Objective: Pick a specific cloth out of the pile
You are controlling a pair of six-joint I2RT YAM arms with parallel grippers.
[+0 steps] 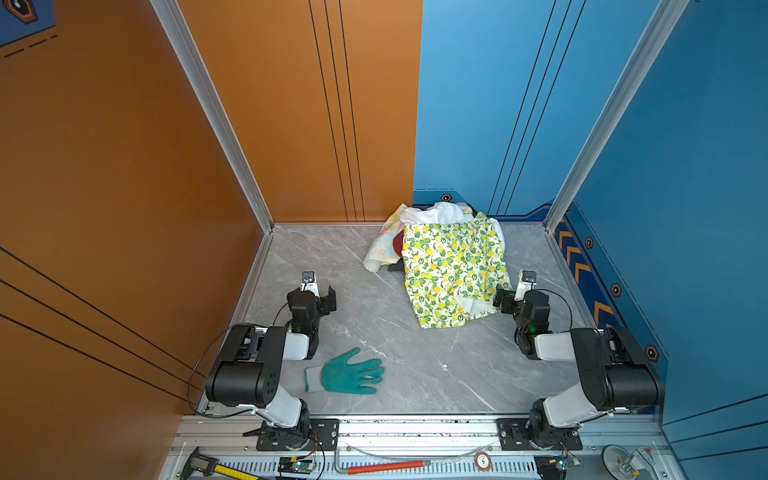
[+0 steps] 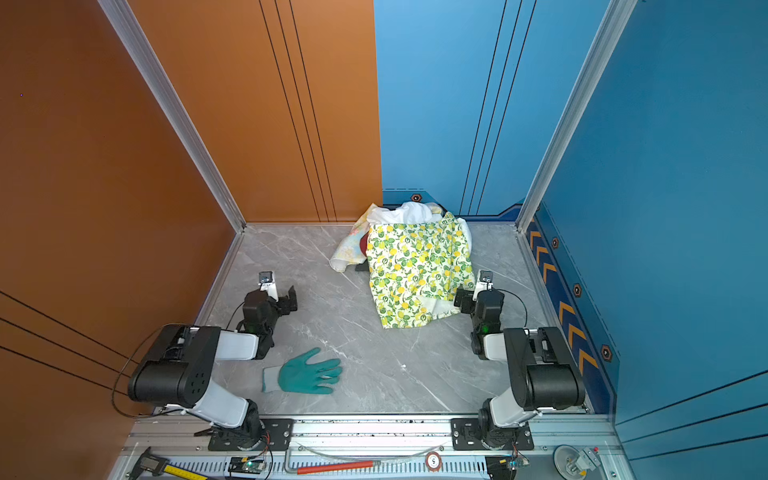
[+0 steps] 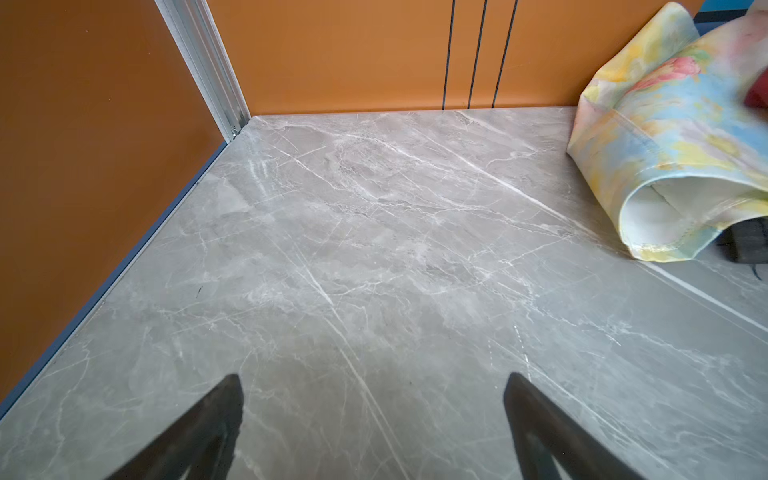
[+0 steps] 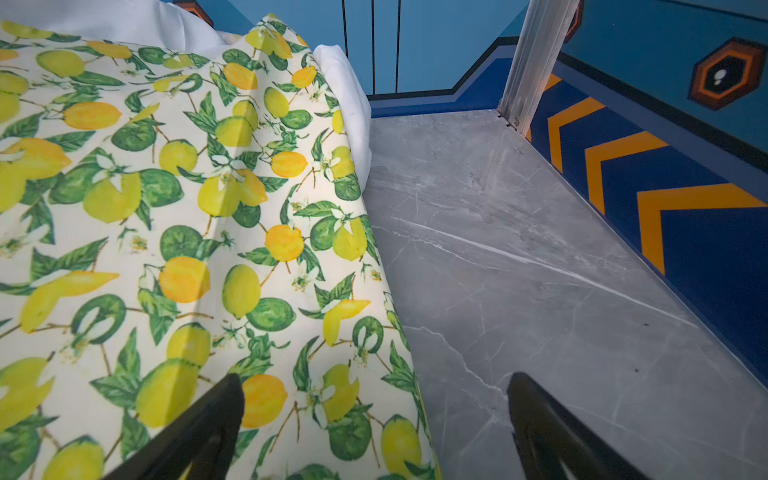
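Note:
The pile (image 1: 451,266) (image 2: 415,266) lies at the back of the grey table, with a lemon-print cloth (image 4: 174,216) draped on top, a white cloth (image 1: 436,212) behind it and a pastel floral cloth (image 3: 665,137) on its left. Only a sliver of the dark red cloth (image 1: 398,243) (image 2: 364,244) (image 3: 758,89) shows, between the floral and lemon cloths. My left gripper (image 1: 330,299) (image 3: 374,380) is open over bare table, well left of the pile. My right gripper (image 1: 500,297) (image 4: 374,380) is open, straddling the lemon cloth's right edge with nothing gripped.
A teal-green glove (image 1: 349,374) (image 2: 309,374) lies flat near the front left. A dark object (image 3: 748,241) pokes out from under the floral cloth. The orange wall (image 1: 124,166) and the blue wall (image 1: 685,166) close in the table. Tools lie on the front rail (image 1: 386,465).

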